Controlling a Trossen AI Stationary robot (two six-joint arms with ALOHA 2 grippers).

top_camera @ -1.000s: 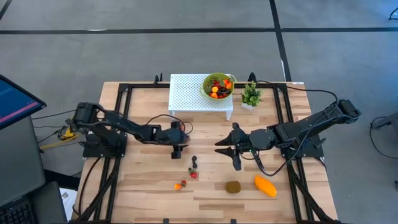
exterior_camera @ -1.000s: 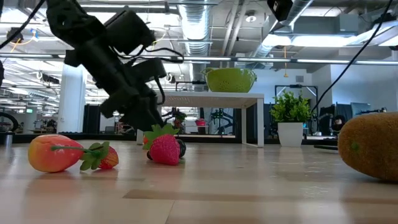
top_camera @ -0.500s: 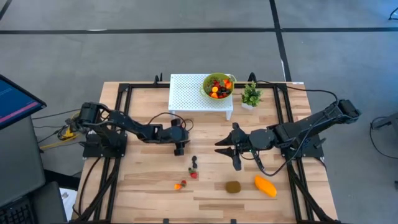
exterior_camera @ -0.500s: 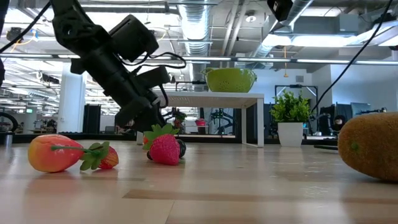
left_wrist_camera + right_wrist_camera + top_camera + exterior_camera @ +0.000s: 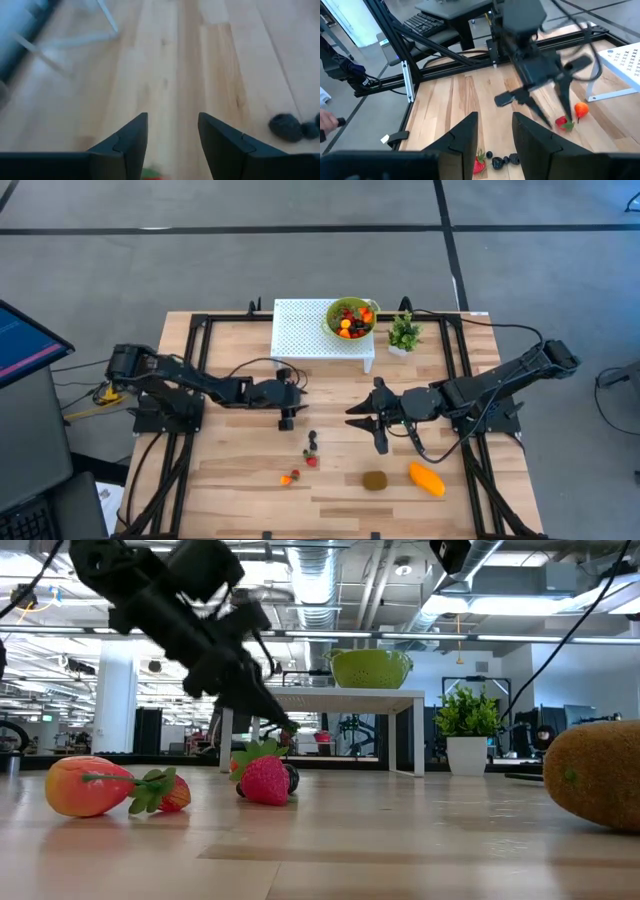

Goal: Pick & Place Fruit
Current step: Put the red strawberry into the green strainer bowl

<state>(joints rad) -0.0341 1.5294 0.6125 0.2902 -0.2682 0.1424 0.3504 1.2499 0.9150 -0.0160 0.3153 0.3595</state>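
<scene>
Two grippers sit mid-frame in the high view: left gripper (image 5: 287,420) hangs fingers apart, empty, above the table (image 5: 230,480); right gripper (image 5: 365,425) waits, fingers parted, empty. Berries (image 5: 311,448) lie at lower centre, kiwi (image 5: 375,480) and mango (image 5: 427,478) lower right, more fruit in the green bowl (image 5: 350,318) at the top.

You have one kiwi (image 5: 375,480), one mango (image 5: 427,479), one potted plant (image 5: 404,333), one green bowl (image 5: 334,326) of mixed fruit, one white perforated stand (image 5: 300,330), and two arms with grippers
</scene>
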